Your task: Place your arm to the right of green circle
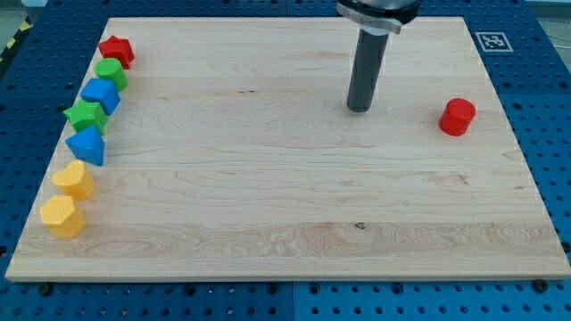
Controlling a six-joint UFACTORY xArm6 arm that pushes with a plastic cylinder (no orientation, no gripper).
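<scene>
The green circle (111,73) lies at the view's upper left, second from the top in a column of blocks along the board's left edge. My tip (359,109) stands on the wooden board (285,196) right of centre near the top, far to the right of the green circle. Nothing touches the tip.
The left column holds a red star (117,51), a blue block (101,95), a green star (86,115), a blue block (86,145), a yellow block (73,179) and a yellow hexagon (62,215). A red cylinder (457,117) sits right of my tip.
</scene>
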